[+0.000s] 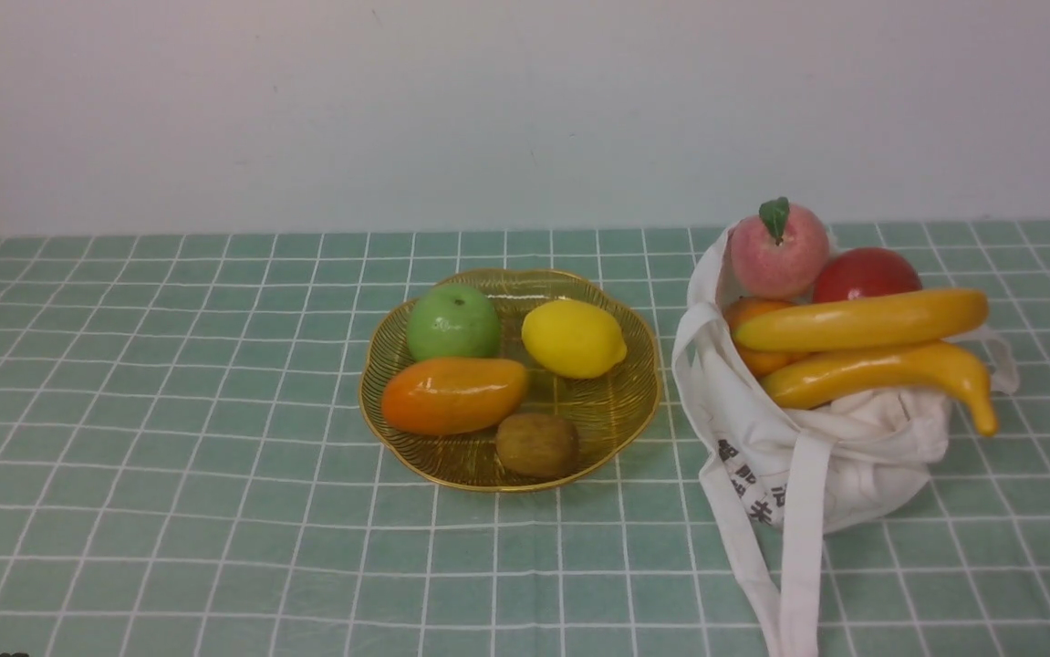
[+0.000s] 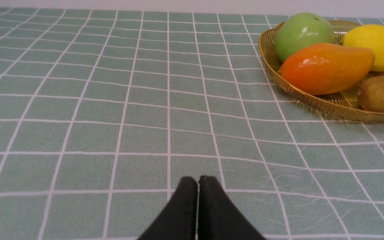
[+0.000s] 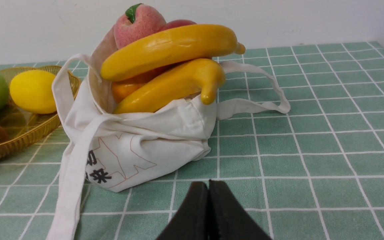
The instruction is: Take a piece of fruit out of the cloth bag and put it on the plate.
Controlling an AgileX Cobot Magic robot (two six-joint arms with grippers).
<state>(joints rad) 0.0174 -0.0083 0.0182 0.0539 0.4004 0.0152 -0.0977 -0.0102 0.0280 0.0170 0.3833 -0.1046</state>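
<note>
Black printed characters stand on the side of the white cloth bag [image 3: 138,150], partly folded under and cut off by a strap; they cannot be read for certain. No other lettering shows.

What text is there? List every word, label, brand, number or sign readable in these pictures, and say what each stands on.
Black printed characters, one resembling "来", on the side of the white fabric cloth bag: partly hidden by folds and a strap, the rest not legible.
Thin reddish outline print on the same side of the bag: a shape, not readable as text.
Round amber-gold ribbed plate, the fruit and the green checked tablecloth: no text visible.
</note>
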